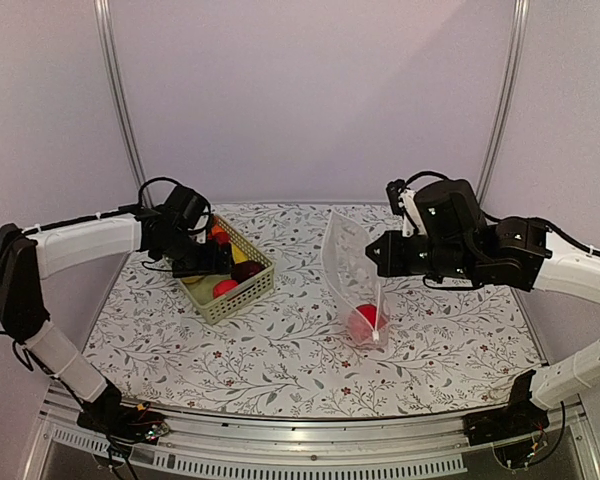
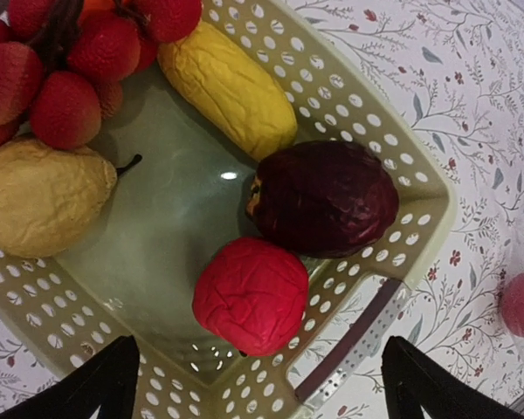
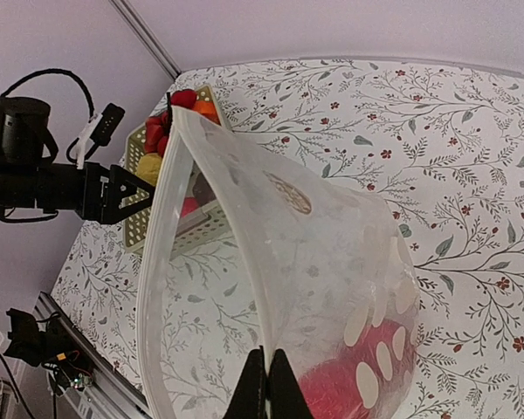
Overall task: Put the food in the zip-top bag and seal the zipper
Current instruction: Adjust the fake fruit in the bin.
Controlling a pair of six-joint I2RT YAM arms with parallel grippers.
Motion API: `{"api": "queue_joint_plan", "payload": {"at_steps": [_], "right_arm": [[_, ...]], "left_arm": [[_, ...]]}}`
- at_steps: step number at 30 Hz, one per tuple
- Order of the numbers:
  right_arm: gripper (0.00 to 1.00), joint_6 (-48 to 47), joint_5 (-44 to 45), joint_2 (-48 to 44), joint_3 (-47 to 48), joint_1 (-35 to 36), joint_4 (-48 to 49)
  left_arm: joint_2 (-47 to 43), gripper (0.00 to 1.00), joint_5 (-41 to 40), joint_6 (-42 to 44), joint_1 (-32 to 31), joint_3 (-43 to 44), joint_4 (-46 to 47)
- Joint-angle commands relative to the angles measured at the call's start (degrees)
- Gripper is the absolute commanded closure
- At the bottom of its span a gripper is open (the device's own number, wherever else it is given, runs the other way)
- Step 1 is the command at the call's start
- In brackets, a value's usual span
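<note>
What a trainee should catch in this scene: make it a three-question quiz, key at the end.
1. True or false: the zip-top bag already holds a red fruit.
2. The open left jaws hang above: A) the basket; B) the bag; C) a plate.
3. Fill in: the right jaws are shut on the ____.
Key: 1 true; 2 A; 3 zip-top bag.

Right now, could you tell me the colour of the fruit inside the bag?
The fruit in the bag is red, clearest in the top view.
</note>
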Motion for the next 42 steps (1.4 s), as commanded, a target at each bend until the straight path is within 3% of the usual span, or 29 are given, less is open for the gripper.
{"api": "queue_joint_plan", "payload": {"at_steps": [1, 5, 20, 32, 36, 42], "right_arm": [[1.0, 0.9, 1.57, -2.19, -1.21, 0.35, -0.1], [1.0, 0.97, 1.78, -2.8, -1.64, 0.28, -0.11], [1.0, 0.96, 1.96, -2.0, -1.44, 0.32, 0.17], [1.0, 1.39, 0.87, 0.11, -0.16, 0.36, 0.35], [1.0, 1.54, 0.45, 0.77, 0.28, 0.29, 0.35], [1.0, 1.91, -0.09, 1.44, 0.76, 0.29, 0.28]], "left_arm": [[5.71, 0.05, 3.73, 2.6, 2.16, 3.5, -1.3], [8.63, 0.1, 3.32, 3.8, 2.36, 4.55, -1.51], [15.75, 0.12, 4.29, 5.87, 2.42, 6.18, -4.73], [16.89, 0.2, -5.28, 6.35, 3.15, 5.88, -3.69], [15.62, 0.24, -4.69, 5.78, 3.5, 5.36, -2.74], [15.19, 0.18, -1.69, 4.4, 3.55, 3.58, -2.2]]}}
